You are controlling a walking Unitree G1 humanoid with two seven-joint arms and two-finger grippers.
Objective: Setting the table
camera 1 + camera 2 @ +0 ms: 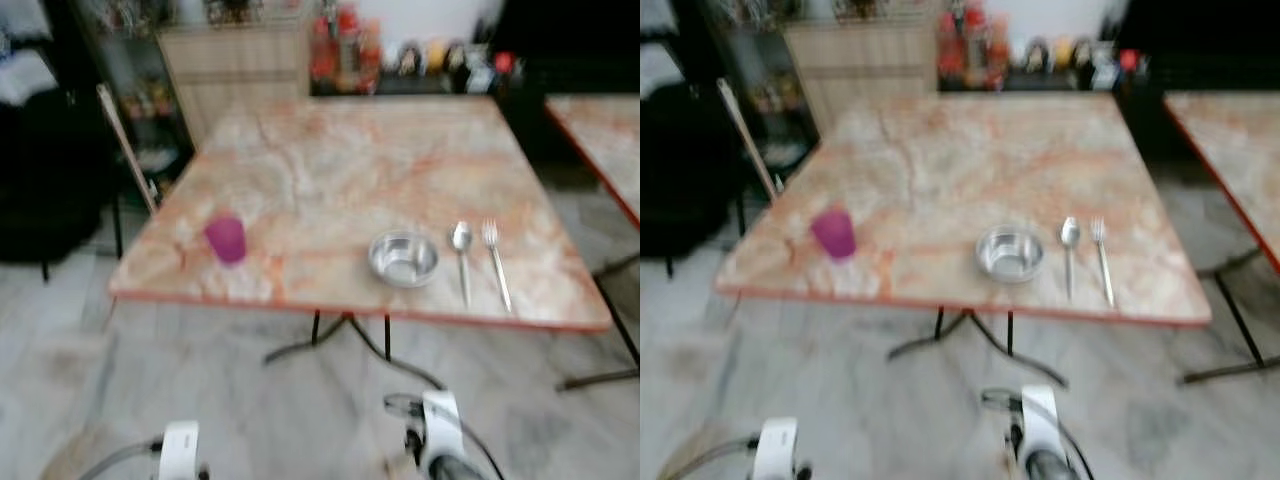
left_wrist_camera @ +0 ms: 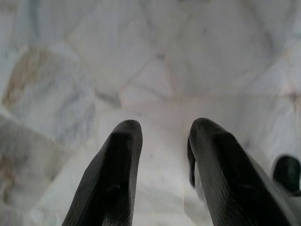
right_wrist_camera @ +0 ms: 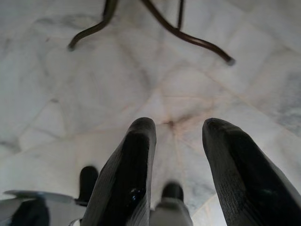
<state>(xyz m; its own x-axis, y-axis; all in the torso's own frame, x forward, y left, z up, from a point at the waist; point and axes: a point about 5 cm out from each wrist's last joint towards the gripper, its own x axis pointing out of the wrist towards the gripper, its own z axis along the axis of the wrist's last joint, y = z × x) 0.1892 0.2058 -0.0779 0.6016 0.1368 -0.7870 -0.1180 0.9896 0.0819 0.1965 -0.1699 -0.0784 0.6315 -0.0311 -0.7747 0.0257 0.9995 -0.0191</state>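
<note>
**Supervisor:** What did you have on screen?

**Operator:** I saw a soft, blurred picture from the head camera. The marble-patterned table point(image 1: 340, 170) with its orange edge filled the middle of the frame. A second table point(image 1: 600, 140) was cut off at the right edge. The shelves and the row of bottles along the top of the frame were too smeared for me to name anything on them. The pale tiled floor point(image 1: 200, 390) took the bottom of the frame.

**Supervisor:** And the setting itself?

**Operator:** All of it lay along the near edge. The metal bowl point(image 1: 403, 259) sat lower right of centre, shiny, round and shallow; I could not make out anything in it. Just right of it lay the spoon point(image 1: 461, 258), then the fork point(image 1: 496, 262), side by side, handles toward me, apart from each other and from the bowl. The purple cup point(image 1: 226, 239) stood upright well to the left, alone; its inside was hidden from my angle.

**Supervisor:** The grippers?

**Operator:** Both arms hung low at the bottom of the frame, cut off. In the wrist views the left gripper point(image 2: 162, 141) and the right gripper point(image 3: 178, 141) pointed at the floor, fingers parted with tile showing between them, gripping nothing. The table's dark legs point(image 3: 155, 21) showed beyond the right one.
</note>
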